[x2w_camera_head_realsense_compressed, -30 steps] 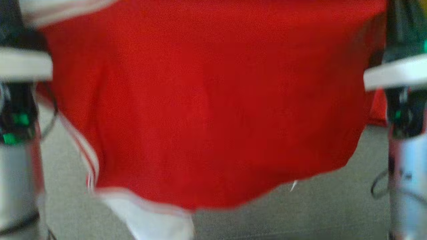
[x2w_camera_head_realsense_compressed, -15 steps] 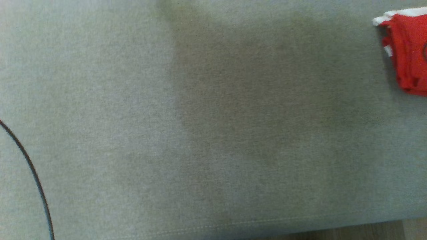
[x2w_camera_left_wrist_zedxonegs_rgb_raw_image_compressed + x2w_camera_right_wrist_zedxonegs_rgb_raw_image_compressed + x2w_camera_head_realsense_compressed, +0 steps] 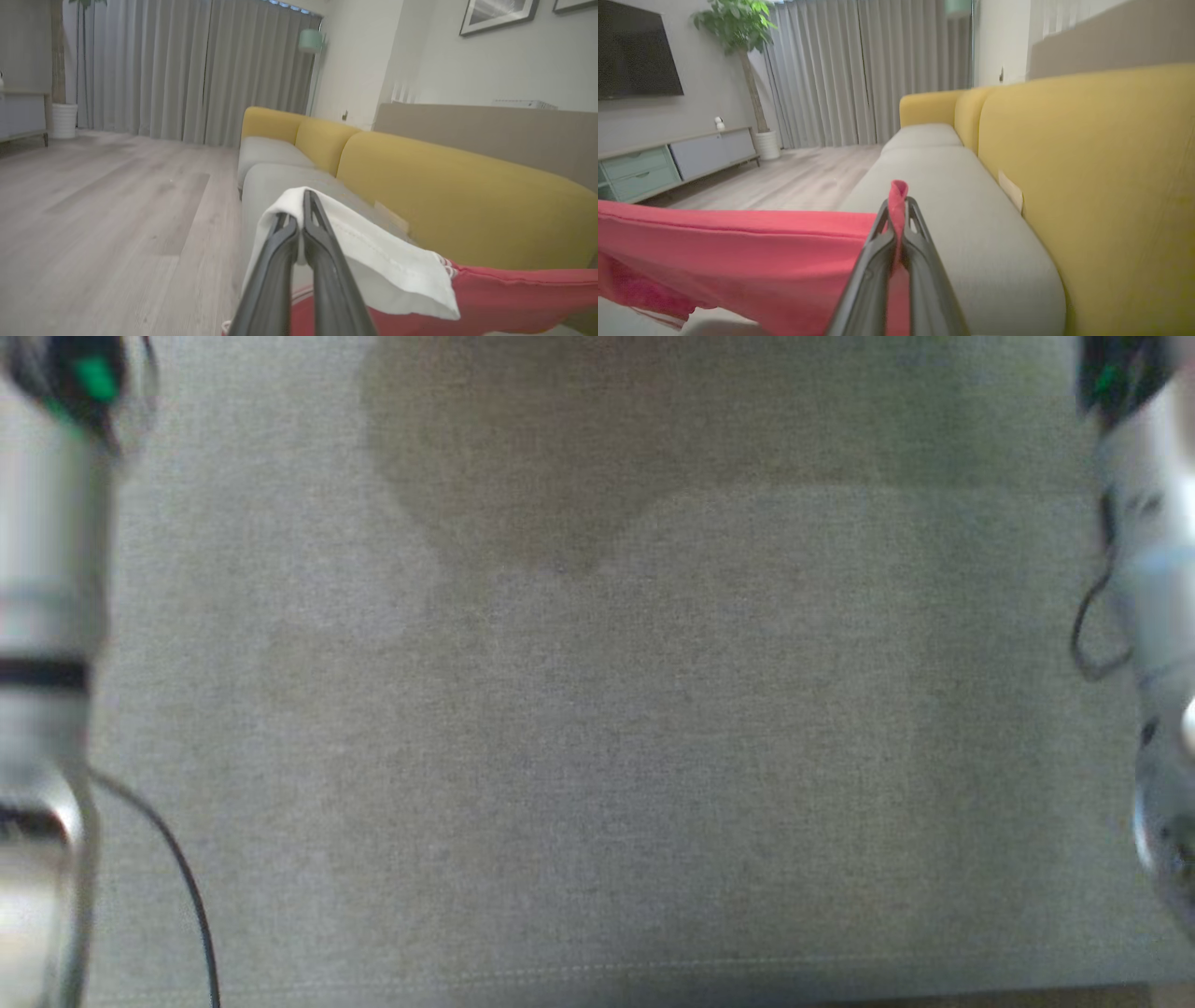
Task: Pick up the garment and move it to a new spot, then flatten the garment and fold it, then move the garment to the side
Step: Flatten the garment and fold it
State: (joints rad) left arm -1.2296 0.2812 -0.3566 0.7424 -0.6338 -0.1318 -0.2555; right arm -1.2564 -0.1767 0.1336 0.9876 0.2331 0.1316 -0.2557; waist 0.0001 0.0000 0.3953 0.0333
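The garment is red with a white trimmed part. In the left wrist view my left gripper (image 3: 299, 210) is shut on its white part (image 3: 383, 261), and the red cloth (image 3: 514, 289) runs off to the right. My right gripper (image 3: 899, 205) is shut on a red edge, the garment (image 3: 738, 252) stretching left from it above the sofa. In the head view my pale forearms (image 3: 47, 616) (image 3: 1153, 616) stand at both sides over the grey seat (image 3: 597, 756), which carries a dark shadow (image 3: 523, 457) at the top.
Yellow back cushions (image 3: 1087, 186) line the grey sofa seat (image 3: 952, 196). Wooden floor (image 3: 107, 205) lies beside the sofa, with curtains (image 3: 196, 70) behind it. A TV cabinet (image 3: 668, 158) and a potted plant (image 3: 742, 28) stand across the room. A thin cable (image 3: 187, 896) hangs by the left arm.
The head view has shifted. A second ago the red garment hung spread between both arms across that view; now the bare seat with its shadow lies there. Both grips stay shut.
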